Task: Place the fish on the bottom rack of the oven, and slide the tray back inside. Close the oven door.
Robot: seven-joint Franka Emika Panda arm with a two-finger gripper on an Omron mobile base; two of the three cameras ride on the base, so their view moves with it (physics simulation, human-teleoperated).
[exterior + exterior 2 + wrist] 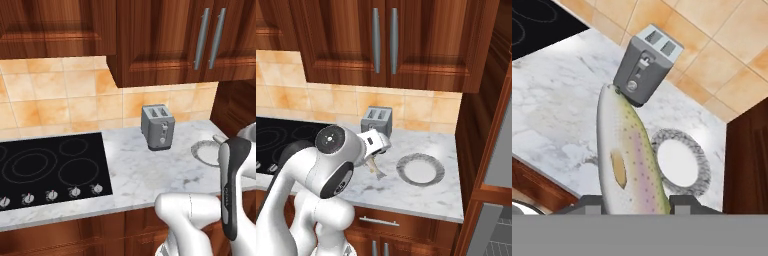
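1. Gripper (635, 202) closed on the fish (628, 160), one dark finger tip at either flank of the body near the bottom edge of the hand view.
2. Fish a speckled trout with a pink stripe along its side and an orange fin patch, stretching from the finger tips toward 12 o'clock, its far end overlapping the toaster (646, 65) in the hand view.
3. In the right base view, hanging tail-down under the white hand, lifted clear of the marble counter (421, 197); small and partly hidden by the arm there, so probably not touching the stone.
4. Round white plate (420, 169) with a grey patterned rim on the counter at about 3 o'clock from the fish, near but apart.
5. Grey two-slot toaster (377, 120) upright against the tiled wall, at roughly 12 o'clock from the fish.
6. Black glass cooktop (47, 167) with a row of knobs along its front edge, at 9 o'clock from the toaster in the left base view.
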